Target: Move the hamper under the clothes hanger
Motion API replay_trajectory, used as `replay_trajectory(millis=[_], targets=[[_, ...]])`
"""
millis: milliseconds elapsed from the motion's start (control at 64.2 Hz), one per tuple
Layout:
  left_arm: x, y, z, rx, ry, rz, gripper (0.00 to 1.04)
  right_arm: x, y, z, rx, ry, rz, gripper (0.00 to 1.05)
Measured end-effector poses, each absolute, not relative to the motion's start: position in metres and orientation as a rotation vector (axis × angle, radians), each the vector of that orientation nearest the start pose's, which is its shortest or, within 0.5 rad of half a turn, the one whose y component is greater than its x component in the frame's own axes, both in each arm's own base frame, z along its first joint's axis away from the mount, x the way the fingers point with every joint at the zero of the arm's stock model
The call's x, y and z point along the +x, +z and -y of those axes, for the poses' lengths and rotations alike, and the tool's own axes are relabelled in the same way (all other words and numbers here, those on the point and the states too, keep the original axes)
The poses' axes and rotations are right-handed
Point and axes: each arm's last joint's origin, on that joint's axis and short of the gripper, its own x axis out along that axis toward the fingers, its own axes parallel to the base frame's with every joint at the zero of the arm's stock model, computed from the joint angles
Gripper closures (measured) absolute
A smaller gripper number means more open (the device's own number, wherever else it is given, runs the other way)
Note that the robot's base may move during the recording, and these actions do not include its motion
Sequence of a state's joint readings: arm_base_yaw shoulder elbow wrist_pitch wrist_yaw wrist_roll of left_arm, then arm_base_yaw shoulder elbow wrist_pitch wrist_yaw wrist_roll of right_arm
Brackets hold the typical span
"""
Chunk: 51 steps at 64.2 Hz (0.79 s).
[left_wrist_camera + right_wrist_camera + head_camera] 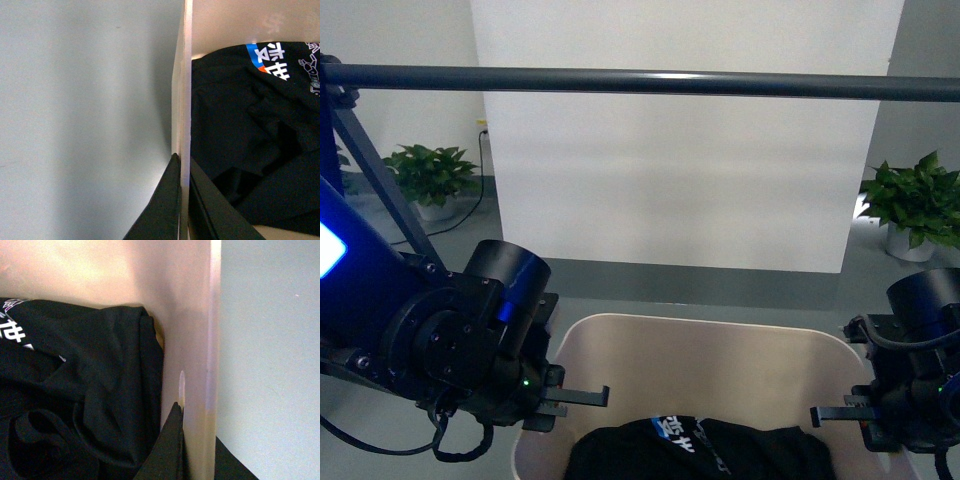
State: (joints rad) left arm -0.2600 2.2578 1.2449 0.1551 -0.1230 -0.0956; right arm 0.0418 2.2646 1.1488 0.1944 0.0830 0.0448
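You can see a crumpled black garment (pixel 700 450) with white and blue print. Further back, a white wall panel (pixel 680 180) meets the grey floor (pixel 650 290). A left potted plant (pixel 430 175) with a dark cable (pixel 478 165) beside it and a right potted plant (pixel 915 200) stand at its two sides.

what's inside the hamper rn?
A crumpled black garment with white and blue print lies in the hamper. It covers most of the bottom that is in view, so anything beneath it cannot be seen.
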Motion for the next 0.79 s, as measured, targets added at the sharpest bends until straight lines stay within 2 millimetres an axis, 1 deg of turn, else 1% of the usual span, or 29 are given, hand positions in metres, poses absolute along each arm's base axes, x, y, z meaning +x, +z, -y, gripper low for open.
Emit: replay_trajectory(millis=[218, 514, 794], targets=[[0.421, 0.059, 0.094, 0.067, -0.046, -0.846, 1.01, 0.408, 0.036, -0.028, -0.024, -0.018, -0.919, 1.02], [0.419, 0.058, 0.101, 0.069, -0.069, -0.848, 1.01, 0.408, 0.036, -0.02, -0.021, -0.044, -0.918, 1.02], [0.419, 0.058, 0.1, 0.07, -0.062, -0.847, 1.01, 0.408, 0.036, -0.022, -0.022, -0.04, -0.918, 1.02]])
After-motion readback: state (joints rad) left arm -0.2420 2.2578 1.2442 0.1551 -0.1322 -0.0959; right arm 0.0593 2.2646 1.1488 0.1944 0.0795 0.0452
